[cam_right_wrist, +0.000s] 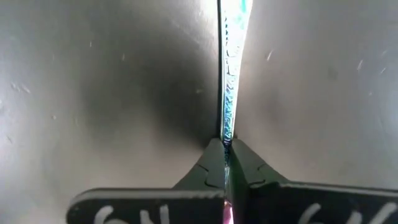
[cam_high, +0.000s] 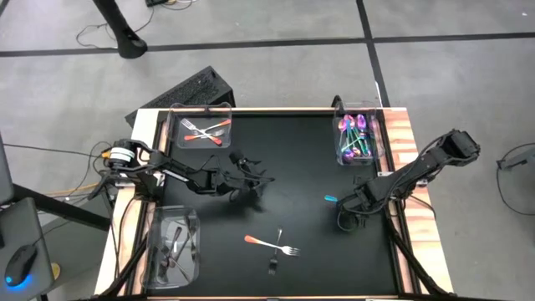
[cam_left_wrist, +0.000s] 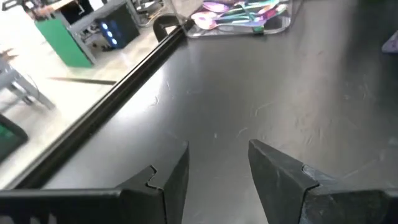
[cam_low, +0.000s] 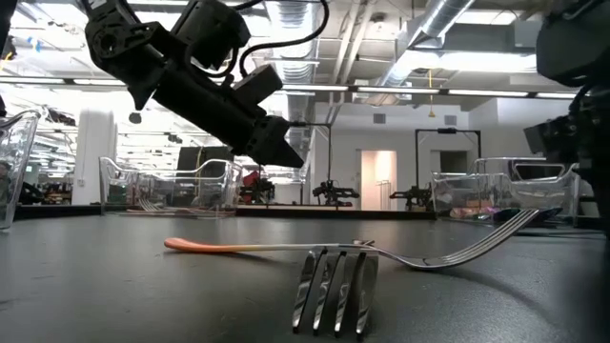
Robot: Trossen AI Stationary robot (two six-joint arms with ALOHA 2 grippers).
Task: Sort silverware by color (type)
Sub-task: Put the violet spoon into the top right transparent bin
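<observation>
Right, the right gripper [cam_high: 344, 206] has its fingers [cam_right_wrist: 208, 163] pinched tight on an iridescent piece [cam_right_wrist: 229, 81], held edge-on between them, handle running straight out ahead of the wrist. From above only its teal tip [cam_high: 329, 199] peeks out, pointing left toward the middle of the mat.

What matters now is direction. The iridescent bin [cam_high: 359, 139] sits at the far right corner, beyond the gripper and a touch to its right, already holding a heap of purple-teal pieces. The held piece's long axis lies across the table while the bin runs near to far, so I'd judge the wrist wants a turn before letting go. The right arm is plainly the nearer one for that bin.

The left gripper [cam_high: 251, 180] hovers over the middle left of the mat, fingers [cam_left_wrist: 171, 180] a moderate gap apart, nothing between them.

Still loose at the near middle: an orange-handled fork [cam_high: 272, 244] lying left to right and a dark fork [cam_high: 273, 266] just nearer, roughly midway between the arms. The orange bin [cam_high: 201, 124] is far left, the dark bin [cam_high: 174, 242] near left, so I'd guess those fall to the left arm.
</observation>
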